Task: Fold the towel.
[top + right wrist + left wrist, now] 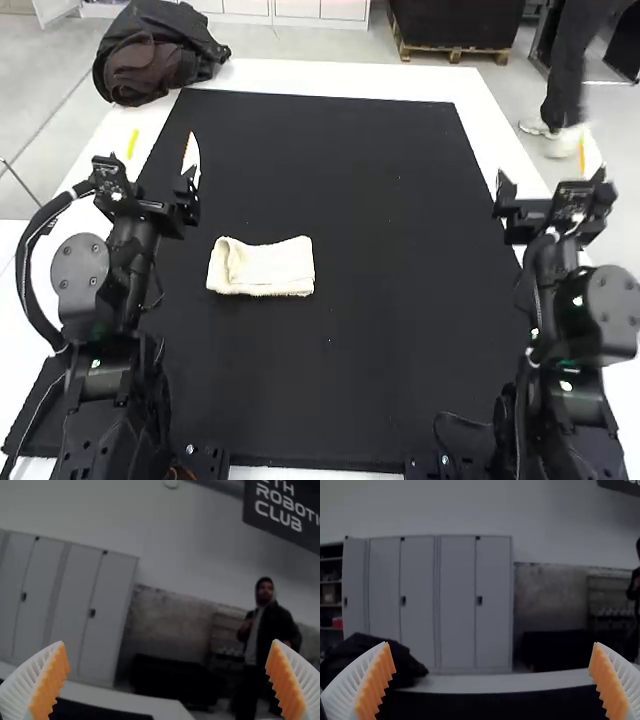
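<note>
Lying left of centre on the black mat (390, 210), my towel (272, 268) is a compact, folded rectangle, loose roll at its left end; layer count unclear. Probably left flat like this because folding's done or nearly. Left gripper (491, 642): fingers wide apart, nothing between, left of towel. Right gripper (169, 640): same, well off to the right. Both are moving, clear of the cloth. Dark bundle (155, 60), far-left table corner, likely set aside; contents, can't tell.

The cream towel (270, 268) lies folded into a small rectangle, lengthwise nine-to-three, its nine-o'clock end puffed, toward nine o'clock from the black surface's (400, 340) middle.
</note>
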### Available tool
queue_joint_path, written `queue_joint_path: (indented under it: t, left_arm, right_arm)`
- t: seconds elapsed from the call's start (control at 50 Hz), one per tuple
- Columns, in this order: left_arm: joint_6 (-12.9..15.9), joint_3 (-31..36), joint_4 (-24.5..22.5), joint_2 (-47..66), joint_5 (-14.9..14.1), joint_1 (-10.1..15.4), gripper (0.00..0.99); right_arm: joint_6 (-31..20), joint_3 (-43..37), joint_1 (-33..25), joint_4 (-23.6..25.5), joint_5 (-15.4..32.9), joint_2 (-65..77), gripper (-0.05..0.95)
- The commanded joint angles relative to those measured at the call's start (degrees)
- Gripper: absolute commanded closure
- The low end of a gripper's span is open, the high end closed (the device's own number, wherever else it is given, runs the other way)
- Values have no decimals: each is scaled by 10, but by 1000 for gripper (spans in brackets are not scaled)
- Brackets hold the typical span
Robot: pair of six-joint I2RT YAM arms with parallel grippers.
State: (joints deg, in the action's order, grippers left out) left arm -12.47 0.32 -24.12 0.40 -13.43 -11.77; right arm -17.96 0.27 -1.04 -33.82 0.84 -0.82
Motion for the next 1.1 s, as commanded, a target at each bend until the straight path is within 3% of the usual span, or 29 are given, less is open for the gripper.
queue_joint_path:
  t: [0.0, 0.08, 0.24, 0.36, 0.42, 0.48, 0.62, 0.74, 1.08]
  left_arm:
    - [-21, -2, 23, -7, 19, 0, 85]
    - [-29, -2, 55, -7, 19, 1, 85]
    - [-29, -1, 108, -7, 18, 1, 74]
    - [-10, -1, 135, -7, -5, 1, 67]
    - [24, -2, 153, -6, -42, 1, 67]
    - [53, -2, 175, -7, -56, 1, 66]
    - [99, -1, 204, -7, -60, 1, 34]
    - [143, -2, 240, -7, -59, 0, 33]
    - [147, -2, 242, -7, -59, -4, 33]
  right_arm:
    - [131, -1, -7, 24, -3, 6, -2]
    - [196, -1, -7, 81, -12, 6, -7]
    - [183, -2, -7, 148, -20, 6, -8]
    - [176, -2, -8, 203, -18, 6, -11]
    - [177, -2, -8, 233, -9, 6, -11]
    - [177, -2, -8, 265, 7, 6, -11]
    - [177, -2, -8, 320, 37, 6, -11]
    - [174, -2, -8, 323, 37, 7, -11]
    - [174, -3, -7, 326, 23, 7, -11]
